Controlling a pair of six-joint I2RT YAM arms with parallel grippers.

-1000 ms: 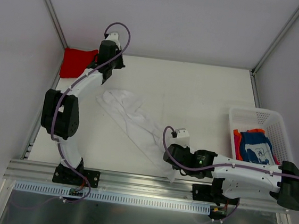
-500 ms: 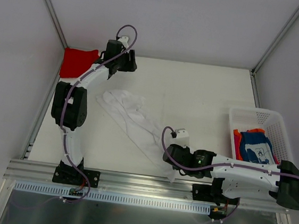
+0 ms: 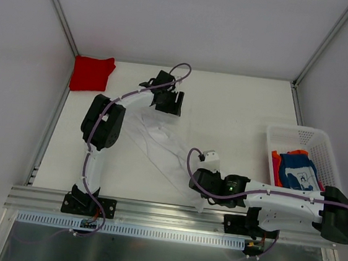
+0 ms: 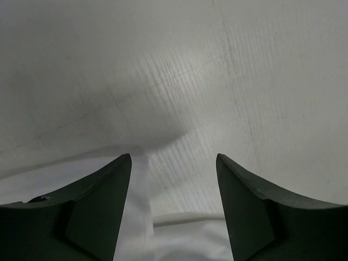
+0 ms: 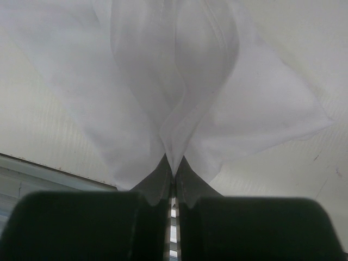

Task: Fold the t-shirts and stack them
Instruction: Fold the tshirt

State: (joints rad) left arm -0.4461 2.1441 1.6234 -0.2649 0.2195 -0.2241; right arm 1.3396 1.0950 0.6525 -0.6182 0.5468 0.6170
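Over white tee [image 3: 158, 143], left jaws arrived released; right jaws clenched on it.

We log left arm [image 3: 103, 123] and right arm [image 3: 285, 201]: white shells, black joint housings, a purple cable [image 3: 189, 160] along each; left gripper [image 4: 174, 163] fingers [image 4: 92, 212] dark, wedge-shaped.

Your left arm bends up the left of the top view, and your left gripper [image 3: 172, 103] sits at upper centre, jaws spread and empty. Your right arm lies along the bottom right, its right gripper [image 5: 174, 163] pinched tight on the white t-shirt [image 5: 163, 81].
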